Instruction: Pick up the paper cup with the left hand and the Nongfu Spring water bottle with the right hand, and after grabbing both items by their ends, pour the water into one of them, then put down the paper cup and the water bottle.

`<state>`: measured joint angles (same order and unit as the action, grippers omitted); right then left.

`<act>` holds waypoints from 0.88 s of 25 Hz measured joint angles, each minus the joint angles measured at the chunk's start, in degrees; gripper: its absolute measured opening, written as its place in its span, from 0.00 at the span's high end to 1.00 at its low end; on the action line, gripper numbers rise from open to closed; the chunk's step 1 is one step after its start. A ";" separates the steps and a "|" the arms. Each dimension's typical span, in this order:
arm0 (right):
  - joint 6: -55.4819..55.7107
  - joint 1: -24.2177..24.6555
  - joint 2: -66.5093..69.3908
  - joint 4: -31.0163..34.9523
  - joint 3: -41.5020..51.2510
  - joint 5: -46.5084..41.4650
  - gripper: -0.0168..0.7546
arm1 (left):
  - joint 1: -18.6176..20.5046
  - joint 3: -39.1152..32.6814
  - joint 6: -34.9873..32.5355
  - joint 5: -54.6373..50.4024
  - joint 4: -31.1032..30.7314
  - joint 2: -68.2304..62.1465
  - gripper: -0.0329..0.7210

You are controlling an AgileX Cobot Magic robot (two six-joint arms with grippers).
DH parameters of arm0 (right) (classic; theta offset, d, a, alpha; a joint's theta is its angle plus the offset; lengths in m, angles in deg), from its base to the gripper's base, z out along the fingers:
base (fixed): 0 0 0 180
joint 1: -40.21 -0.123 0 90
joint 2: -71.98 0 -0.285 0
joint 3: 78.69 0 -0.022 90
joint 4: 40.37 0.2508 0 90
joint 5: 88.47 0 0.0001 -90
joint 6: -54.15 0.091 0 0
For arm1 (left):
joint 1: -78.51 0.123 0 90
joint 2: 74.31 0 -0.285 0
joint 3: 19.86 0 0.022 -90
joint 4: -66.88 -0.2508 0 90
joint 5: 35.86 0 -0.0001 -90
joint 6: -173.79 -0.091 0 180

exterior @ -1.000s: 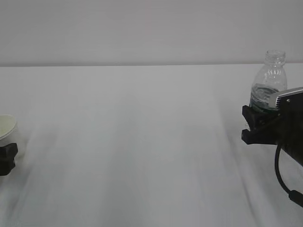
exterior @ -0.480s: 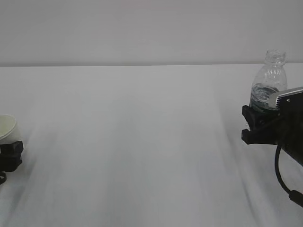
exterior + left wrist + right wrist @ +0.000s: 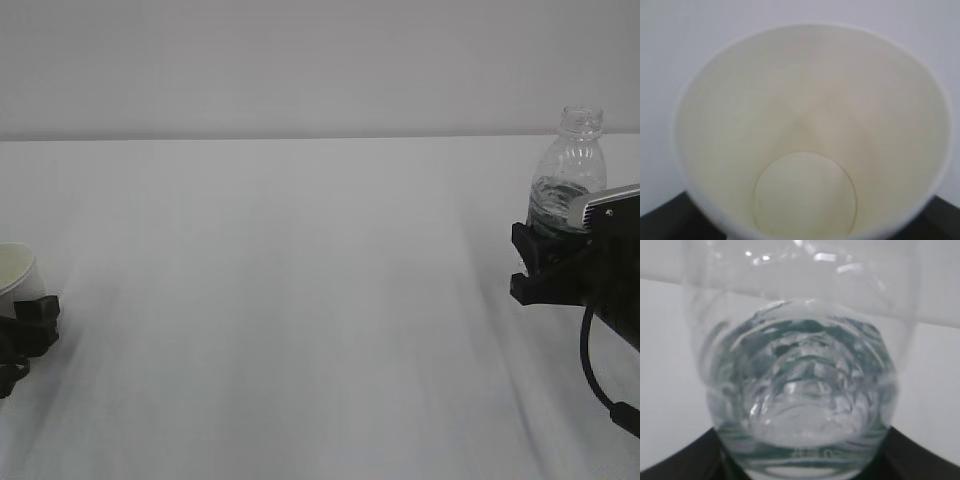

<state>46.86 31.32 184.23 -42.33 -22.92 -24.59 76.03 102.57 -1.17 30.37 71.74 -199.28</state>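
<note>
The paper cup [image 3: 12, 270] shows at the far left edge, tilted, with my left gripper [image 3: 32, 322] open around its lower end. In the left wrist view the cup [image 3: 805, 125] fills the frame with its cream inside and round bottom, no liquid showing, and dark fingers [image 3: 657, 225] sit at the bottom corners. The uncapped Nongfu Spring water bottle [image 3: 568, 170] stands upright at the right, my right gripper [image 3: 545, 265] shut on its lower part. Water [image 3: 800, 390] fills the bottle's lower portion. Dark fingers [image 3: 675, 465] flank its base.
A plain white tabletop [image 3: 300, 300] runs across the view to a white back wall [image 3: 300, 60]. A black cable [image 3: 600, 380] hangs under the right arm near the bottom right corner.
My left gripper has moved a little right and up into view, while the cup has stayed where it was. The right gripper and bottle have stayed put.
</note>
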 joint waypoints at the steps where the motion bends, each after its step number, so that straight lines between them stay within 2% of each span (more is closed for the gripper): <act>1: 0.00 0.00 0.00 0.00 0.00 0.00 0.46 | 0.00 0.12 0.00 0.00 0.00 -0.37 0.18; 22: 0.00 0.00 0.00 0.00 0.00 0.00 0.46 | 0.00 7.11 0.00 0.00 0.00 -1.33 0.18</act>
<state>46.86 31.32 184.23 -42.33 -22.92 -24.59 76.03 109.67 -1.17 30.37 71.74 -200.61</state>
